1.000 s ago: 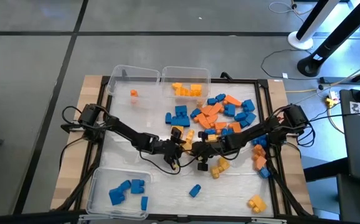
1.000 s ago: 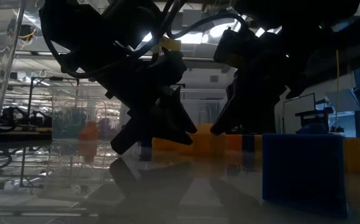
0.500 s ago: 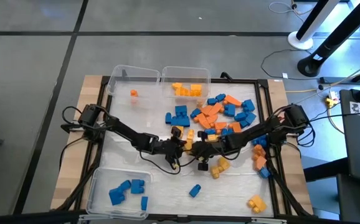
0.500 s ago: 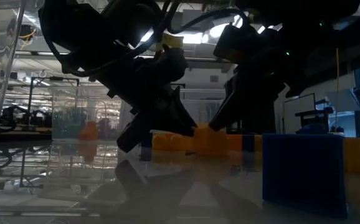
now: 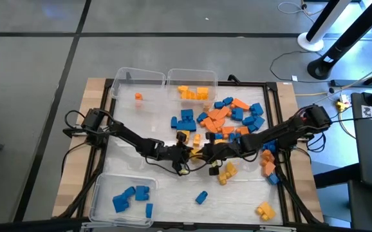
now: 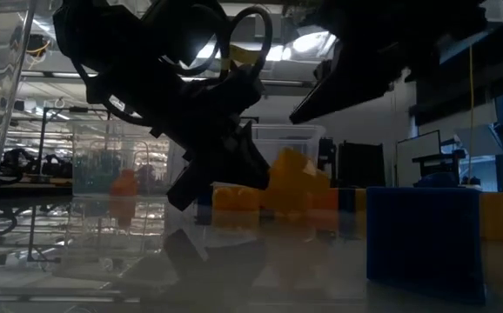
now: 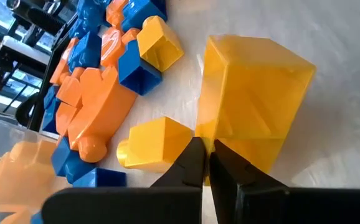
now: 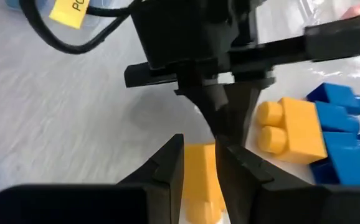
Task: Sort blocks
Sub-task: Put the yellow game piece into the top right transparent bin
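Gripping 1 yellow block [image 7: 248, 102], left gripper [image 7: 206, 163] (fingers pinched together).

Overhead cam looking down, taking in whole white-topped work table [image 5: 173, 193] and both arms. Low cam sitting at tabletop level, facing across into room, dark arms crowding its upper half. Left wrist cam hovering super close over translucent yellow plastic brick [image 7: 255, 99]. Right wrist cam facing opposite arm, catching same yellow brick [image 8: 200, 177]. Low cam sharing it too [image 6: 293, 178].
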Available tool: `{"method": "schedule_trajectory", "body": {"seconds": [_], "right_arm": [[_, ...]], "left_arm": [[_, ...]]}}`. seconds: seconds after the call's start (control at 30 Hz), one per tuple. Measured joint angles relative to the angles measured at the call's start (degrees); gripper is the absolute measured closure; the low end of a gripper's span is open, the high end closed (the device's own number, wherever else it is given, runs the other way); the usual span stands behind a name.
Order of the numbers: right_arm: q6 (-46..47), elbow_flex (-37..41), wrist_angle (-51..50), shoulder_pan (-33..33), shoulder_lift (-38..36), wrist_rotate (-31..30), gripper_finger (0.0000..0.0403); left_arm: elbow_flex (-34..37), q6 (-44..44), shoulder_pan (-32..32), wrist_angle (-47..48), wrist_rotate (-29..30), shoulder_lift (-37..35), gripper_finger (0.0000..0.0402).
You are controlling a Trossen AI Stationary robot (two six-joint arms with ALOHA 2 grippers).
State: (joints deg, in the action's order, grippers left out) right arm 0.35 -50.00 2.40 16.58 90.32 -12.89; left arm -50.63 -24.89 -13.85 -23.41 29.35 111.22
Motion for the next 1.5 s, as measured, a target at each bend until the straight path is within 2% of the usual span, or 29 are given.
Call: {"method": "schedule_trajectory", "body": {"seconds": [0.27, 0.8, 1.13, 1.33, 1.5], "right_arm": [[-2.37, 0.0, -1.93, 0.0, -3.91, -0.2, 0.0311], [-5.39, -0.04, -12.24, -0.02, -14.77, -5.68, 0.0311], [-5.44, -0.09, -22.19, -0.04, -21.55, -12.53, 0.0311], [-5.42, -0.09, -25.59, -0.02, -25.43, -16.45, 0.0311], [-5.39, -0.09, -28.31, -0.04, -27.46, -18.01, 0.0311]], "left_arm": [[0.07, 4.97, -0.15, -1.24, -0.01, 0.0, 0.0401], [0.07, 9.19, -0.95, -16.81, 0.18, -0.11, 0.0401], [-0.15, 8.17, -0.3, -26.76, 0.26, -1.42, 0.0401], [-0.24, 6.41, 1.78, -27.18, 0.46, -6.06, 0.0401], [-0.28, 3.1, 6.09, -27.19, 0.52, -9.53, 0.0401]]}}
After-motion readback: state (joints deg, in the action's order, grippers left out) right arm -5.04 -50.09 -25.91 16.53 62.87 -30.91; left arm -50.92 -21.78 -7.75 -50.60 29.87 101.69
